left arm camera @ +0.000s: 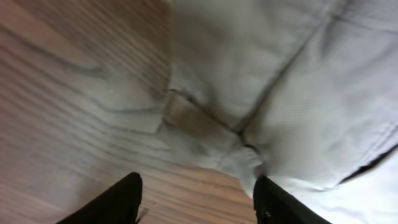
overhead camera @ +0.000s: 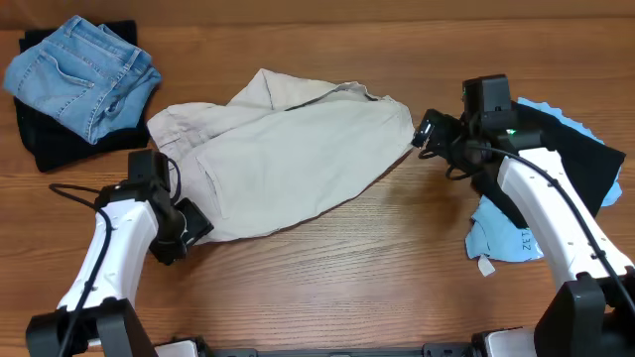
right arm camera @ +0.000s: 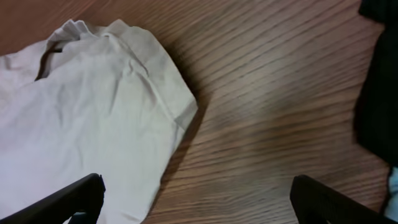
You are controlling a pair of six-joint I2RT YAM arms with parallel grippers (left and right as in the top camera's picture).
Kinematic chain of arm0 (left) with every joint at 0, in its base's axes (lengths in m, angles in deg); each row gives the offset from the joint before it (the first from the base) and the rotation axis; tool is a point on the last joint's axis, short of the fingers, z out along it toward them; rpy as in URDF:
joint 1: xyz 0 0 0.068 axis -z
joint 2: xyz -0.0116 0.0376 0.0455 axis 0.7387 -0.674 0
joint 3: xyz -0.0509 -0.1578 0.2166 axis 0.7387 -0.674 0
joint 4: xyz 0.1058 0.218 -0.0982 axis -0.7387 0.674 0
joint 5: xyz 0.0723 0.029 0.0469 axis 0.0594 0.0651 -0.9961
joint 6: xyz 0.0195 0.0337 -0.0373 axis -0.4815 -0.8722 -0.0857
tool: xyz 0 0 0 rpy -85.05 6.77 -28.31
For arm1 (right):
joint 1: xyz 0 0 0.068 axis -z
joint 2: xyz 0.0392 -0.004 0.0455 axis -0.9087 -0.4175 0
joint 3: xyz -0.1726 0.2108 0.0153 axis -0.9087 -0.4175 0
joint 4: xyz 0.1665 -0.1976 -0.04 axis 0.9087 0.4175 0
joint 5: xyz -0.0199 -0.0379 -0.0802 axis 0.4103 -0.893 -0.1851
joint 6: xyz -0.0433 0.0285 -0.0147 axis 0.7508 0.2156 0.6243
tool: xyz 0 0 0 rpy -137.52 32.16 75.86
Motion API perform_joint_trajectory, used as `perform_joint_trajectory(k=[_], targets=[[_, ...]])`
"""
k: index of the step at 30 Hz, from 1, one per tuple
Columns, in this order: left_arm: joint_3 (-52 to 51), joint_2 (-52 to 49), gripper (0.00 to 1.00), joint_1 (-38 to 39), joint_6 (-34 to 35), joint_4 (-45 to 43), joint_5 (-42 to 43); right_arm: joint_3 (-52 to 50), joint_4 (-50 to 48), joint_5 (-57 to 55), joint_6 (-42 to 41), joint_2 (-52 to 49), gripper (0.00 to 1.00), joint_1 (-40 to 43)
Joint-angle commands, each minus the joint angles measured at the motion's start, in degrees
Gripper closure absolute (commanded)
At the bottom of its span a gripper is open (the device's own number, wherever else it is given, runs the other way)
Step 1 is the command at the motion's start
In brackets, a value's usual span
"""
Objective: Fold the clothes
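Note:
The pale beige trousers (overhead camera: 288,154) lie loosely folded and rumpled across the middle of the wooden table. My left gripper (overhead camera: 189,226) is open and empty at their near left corner; the left wrist view shows its fingers (left arm camera: 198,200) spread over bare wood with a cloth corner (left arm camera: 249,93) just ahead. My right gripper (overhead camera: 423,134) is open and empty just off the trousers' right edge. In the right wrist view its fingers (right arm camera: 199,199) straddle that beige edge (right arm camera: 93,118) and bare wood.
Folded blue jeans (overhead camera: 84,74) lie on a black garment (overhead camera: 50,139) at the back left. A light blue cloth (overhead camera: 506,233) and a black garment (overhead camera: 575,159) lie at the right under my right arm. Bare wood (overhead camera: 377,268) runs along the front.

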Motion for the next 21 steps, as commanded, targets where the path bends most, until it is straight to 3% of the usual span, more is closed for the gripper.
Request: perform_joint_trajectory(k=[1, 5, 12, 17, 21], targets=[[1.66, 6.10, 0.40, -0.42, 1.20, 0.48, -2.45, -0.50, 0.20, -1.66, 1.09, -0.09, 0.00, -0.15], [1.60, 9.70, 0.21, -1.92, 1.14, 0.04, -3.91, -0.50, 0.35, -1.64, 1.05, -0.11, 0.00, -0.15], [-6.03, 3.78, 0.22, -2.69, 0.68, -10.80, 0.87, -0.50, 1.62, -1.46, 1.07, -0.11, 0.00, -0.15], [-7.21, -0.17, 0.23, -2.67, 0.24, -12.24, 3.78, -0.50, 1.77, -1.46, 1.05, -0.11, 0.00, -0.15], [-9.62, -2.21, 0.23, -2.67, -0.11, -18.21, 4.37, -0.50, 1.99, -1.46, 1.05, -0.11, 0.00, -0.15]])
